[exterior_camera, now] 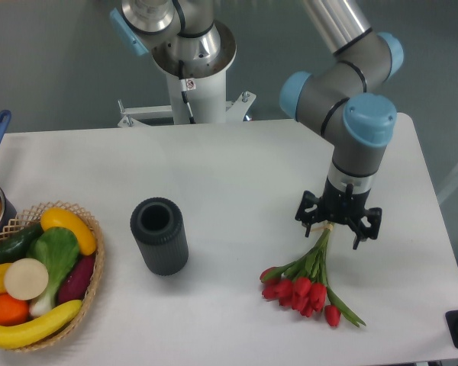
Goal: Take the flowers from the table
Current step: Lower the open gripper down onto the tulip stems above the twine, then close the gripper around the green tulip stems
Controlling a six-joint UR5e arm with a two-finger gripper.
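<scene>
On white table (237,175), flowers (309,278) lie blooms-near, stems toward claw (338,226).

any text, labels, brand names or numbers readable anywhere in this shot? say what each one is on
None can be read.
Arm and tool: no lettering shows on the grey and blue casing.
Dark cylinder: plain, no label.
Flowers, basket of produce, table: no print or signs.
Robot base: a small sticker-like patch near the cable, too small and blurred to read.
</scene>
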